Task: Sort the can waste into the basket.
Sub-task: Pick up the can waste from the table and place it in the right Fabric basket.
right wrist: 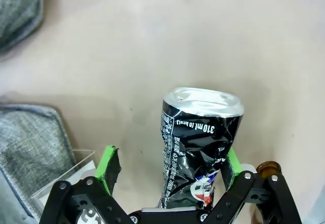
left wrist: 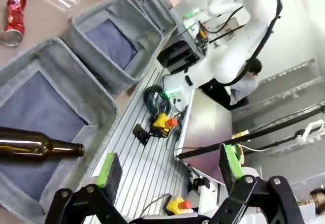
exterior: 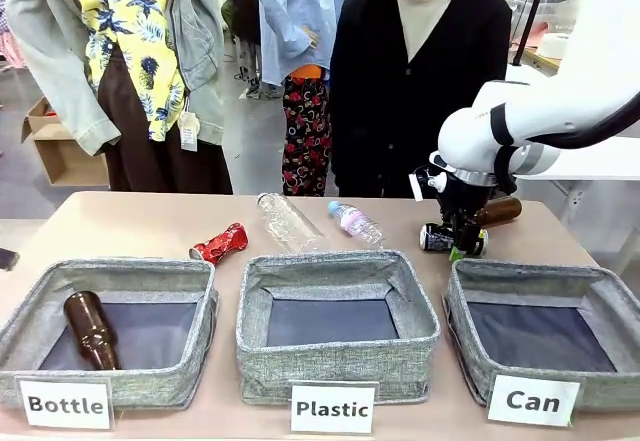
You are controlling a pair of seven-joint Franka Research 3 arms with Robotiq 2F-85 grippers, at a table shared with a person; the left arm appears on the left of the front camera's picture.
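Front view has the right gripper [exterior: 464, 248] lowered to the surface [exterior: 130, 226] just behind the far left corner of the Can basket [exterior: 545, 273]. It is set over the dark can [exterior: 436, 238], which lies on its side there, outside the basket. From the right wrist view, the right gripper [right wrist: 170, 158] stands wide around that dark can [right wrist: 199, 142]: the crumpled side is up against one green pad [right wrist: 232, 164], while the other finger [right wrist: 109, 165] is apart from it, with bare surface between. The red can [exterior: 220, 244] lies well to the left, just behind the Bottle basket [exterior: 110, 269], which holds a brown bottle [exterior: 90, 329]. Two clear plastic bottles [exterior: 288, 221] lie behind the Plastic basket [exterior: 335, 261], and a second brown bottle [exterior: 498, 211] lies just behind the right gripper. A person [exterior: 420, 91] in a black cardigan stands at the far side. In the left wrist view, the left gripper [left wrist: 170, 165] hangs wide and holds nothing, off the near side of the Bottle basket [left wrist: 96, 97].
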